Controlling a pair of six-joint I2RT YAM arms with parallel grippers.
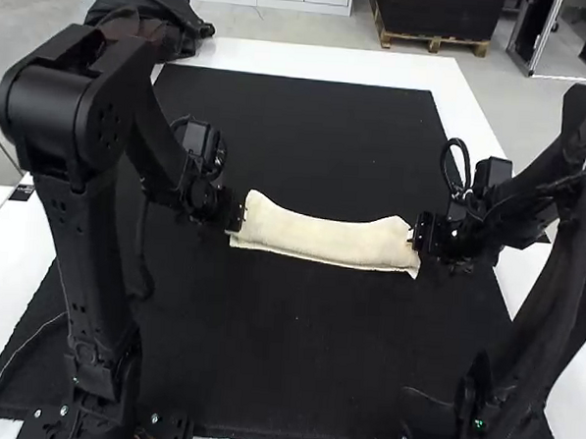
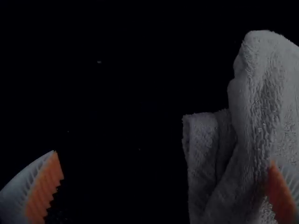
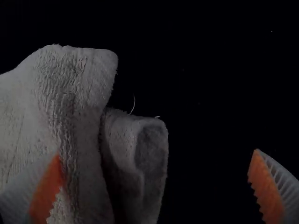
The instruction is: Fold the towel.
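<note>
Towel (image 1: 321, 239): cream, folded into a long, narrow strip that runs left to right on the black mat (image 1: 307, 132), which lies over the white table (image 1: 311, 59). The strip is between the two arms. Its far edge bows inward at the middle, and both ends flare toward the far side. At each end, a lower folded section is exposed beside the upper fold. A fine loose thread (image 3: 133, 105) projects from the right end.

Left gripper (image 1: 238, 215): positioned at the left end of the towel. In the left wrist view the jaws are wide apart, with one orange pad (image 2: 281, 196) over the cloth and the other over the dark mat.

Right gripper (image 1: 419, 234): positioned at the right end of the towel. In the right wrist view the jaws are likewise wide apart, with one orange pad (image 3: 48, 186) over the cloth and the other clear of it. Contact between pads and cloth cannot be confirmed in the dim wrist views.
</note>
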